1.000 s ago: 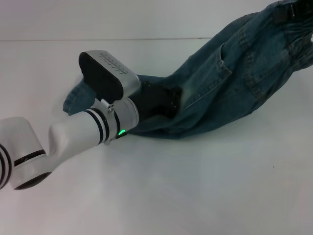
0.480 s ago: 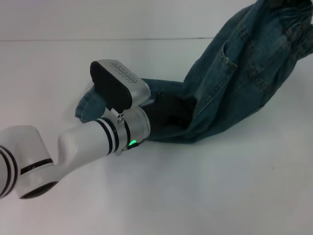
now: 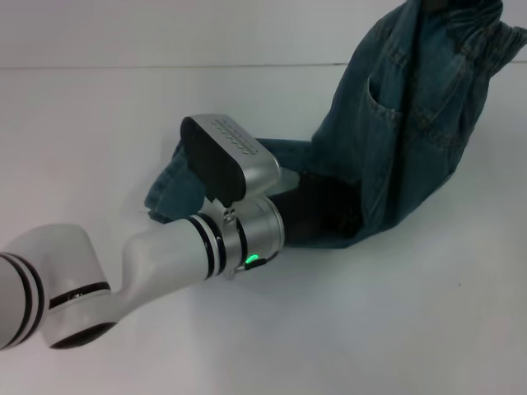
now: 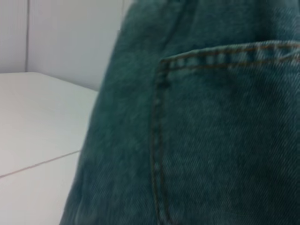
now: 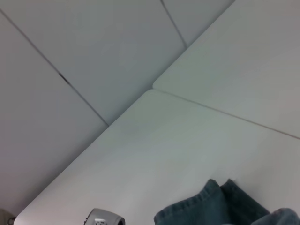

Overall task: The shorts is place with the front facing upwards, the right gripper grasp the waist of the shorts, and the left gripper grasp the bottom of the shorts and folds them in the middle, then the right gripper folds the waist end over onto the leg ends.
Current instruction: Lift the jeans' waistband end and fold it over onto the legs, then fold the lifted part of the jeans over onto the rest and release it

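Observation:
The blue denim shorts hang tilted in the head view, with the waist raised to the top right edge and the leg ends low on the white table. My left gripper is pushed into the lower fabric, its fingertips hidden by denim, and the leg end travels with it. Only a dark tip of my right gripper shows at the top edge, holding the raised waist. A back pocket of the shorts fills the left wrist view. The right wrist view catches an edge of the shorts.
My left arm's white forearm crosses the table's front left. The table's far edge meets a pale wall. The table corner shows in the right wrist view.
My left gripper has moved right with the leg end in it. The raised waist has swung left and higher, so the shorts bunch closer and stand steeper.

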Robot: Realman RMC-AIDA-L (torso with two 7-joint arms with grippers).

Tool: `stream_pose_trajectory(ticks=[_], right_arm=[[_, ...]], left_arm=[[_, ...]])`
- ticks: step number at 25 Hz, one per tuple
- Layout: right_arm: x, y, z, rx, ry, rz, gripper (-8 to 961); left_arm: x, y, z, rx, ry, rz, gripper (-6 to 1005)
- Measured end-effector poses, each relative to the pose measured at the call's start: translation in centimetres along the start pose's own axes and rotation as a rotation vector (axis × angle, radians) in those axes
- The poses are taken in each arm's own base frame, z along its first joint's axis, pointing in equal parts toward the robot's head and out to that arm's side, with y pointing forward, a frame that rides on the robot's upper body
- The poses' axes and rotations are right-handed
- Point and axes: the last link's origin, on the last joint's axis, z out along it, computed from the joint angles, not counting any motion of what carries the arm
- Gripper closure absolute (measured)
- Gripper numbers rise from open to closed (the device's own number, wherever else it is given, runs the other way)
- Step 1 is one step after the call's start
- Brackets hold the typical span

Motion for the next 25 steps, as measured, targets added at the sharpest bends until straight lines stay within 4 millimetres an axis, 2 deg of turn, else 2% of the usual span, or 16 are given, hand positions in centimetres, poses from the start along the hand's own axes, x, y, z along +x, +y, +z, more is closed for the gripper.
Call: stream_pose_trajectory(ticks=[12,17,25], right_arm=[[-0.1,0.3,0.3,-0.009,0.012,0.000,851],[0.1,0.2,0.3,-0.009,0.017,0.002,840],[0.6,-0.1,0.3,-0.006,0.024,0.012,821]], left_arm=[[0.3,3.0,1.1,-0.067,0.009,0.006,998],[0.0,2.7,0.9,-0.034,0.026,-0.018,999],[-0.8,0.4,-1.1,0.065,0.094,-0.079,998]])
